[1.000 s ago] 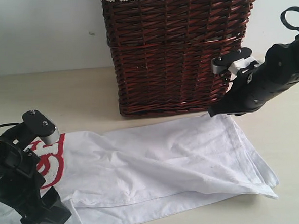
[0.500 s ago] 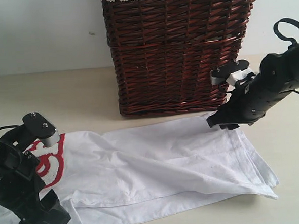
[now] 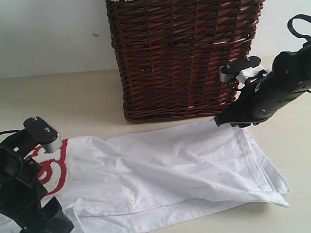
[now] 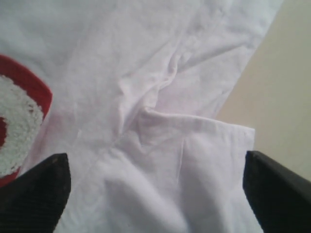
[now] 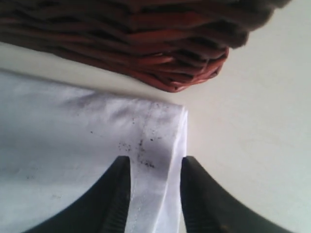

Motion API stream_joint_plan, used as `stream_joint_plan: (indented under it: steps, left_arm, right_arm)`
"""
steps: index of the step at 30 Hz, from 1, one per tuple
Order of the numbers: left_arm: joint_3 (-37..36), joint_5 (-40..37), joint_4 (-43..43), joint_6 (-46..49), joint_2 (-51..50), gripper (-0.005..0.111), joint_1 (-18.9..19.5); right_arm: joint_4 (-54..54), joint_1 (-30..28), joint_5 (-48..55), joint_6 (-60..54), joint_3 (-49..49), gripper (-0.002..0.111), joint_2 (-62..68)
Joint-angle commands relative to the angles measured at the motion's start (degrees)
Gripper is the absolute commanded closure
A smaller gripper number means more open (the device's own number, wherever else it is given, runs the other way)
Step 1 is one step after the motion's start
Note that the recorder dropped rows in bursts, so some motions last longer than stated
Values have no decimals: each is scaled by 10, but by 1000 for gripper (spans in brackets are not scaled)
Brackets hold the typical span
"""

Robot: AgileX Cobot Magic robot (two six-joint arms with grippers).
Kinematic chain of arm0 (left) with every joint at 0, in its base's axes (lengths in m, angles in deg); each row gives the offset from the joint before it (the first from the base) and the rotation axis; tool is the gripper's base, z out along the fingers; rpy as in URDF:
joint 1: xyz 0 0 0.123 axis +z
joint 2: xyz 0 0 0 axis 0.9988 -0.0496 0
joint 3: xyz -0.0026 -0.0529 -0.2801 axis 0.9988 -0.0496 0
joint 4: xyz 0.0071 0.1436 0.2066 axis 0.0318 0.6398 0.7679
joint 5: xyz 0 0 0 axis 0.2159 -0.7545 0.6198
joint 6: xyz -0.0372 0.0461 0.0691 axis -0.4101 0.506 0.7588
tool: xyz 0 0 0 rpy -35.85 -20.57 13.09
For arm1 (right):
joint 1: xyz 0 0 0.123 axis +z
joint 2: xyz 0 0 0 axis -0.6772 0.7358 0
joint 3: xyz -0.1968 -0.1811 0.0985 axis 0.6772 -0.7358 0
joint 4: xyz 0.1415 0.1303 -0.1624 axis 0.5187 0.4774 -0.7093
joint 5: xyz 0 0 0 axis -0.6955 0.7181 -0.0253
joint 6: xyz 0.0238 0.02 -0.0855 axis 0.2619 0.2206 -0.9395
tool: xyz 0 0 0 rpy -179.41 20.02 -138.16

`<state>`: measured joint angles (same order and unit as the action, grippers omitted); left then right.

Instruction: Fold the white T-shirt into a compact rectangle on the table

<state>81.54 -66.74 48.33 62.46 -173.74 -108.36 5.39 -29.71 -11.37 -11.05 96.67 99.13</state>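
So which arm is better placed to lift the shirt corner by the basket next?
Right, probably. The right gripper straddles the hem corner of the white T-shirt beside the basket; the left gripper hangs open over the printed end.

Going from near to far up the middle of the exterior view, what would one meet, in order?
T-shirt → basket → wall
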Motion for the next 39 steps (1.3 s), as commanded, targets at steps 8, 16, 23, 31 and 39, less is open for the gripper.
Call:
stream_joint_plan:
  steps: [8, 16, 23, 31, 39]
  left_arm:
    - [-1, -3, -6, -2, -1, 15, -2]
    - [-1, -3, -6, -2, -1, 15, -2]
    - [-1, -3, -6, -2, -1, 15, -2]
    - [-1, -26, -12, -2, -1, 15, -2]
    - [-1, -61, -17, -2, -1, 15, -2]
  right_arm:
    - [9, 17, 2, -29, 3, 75, 18]
    - [2, 17, -8, -29, 3, 82, 21]
    - [2, 17, -12, -19, 3, 64, 16]
    - [-38, 17, 41, -18, 3, 98, 36]
    - [-215, 4, 87, 149, 3, 108, 37]
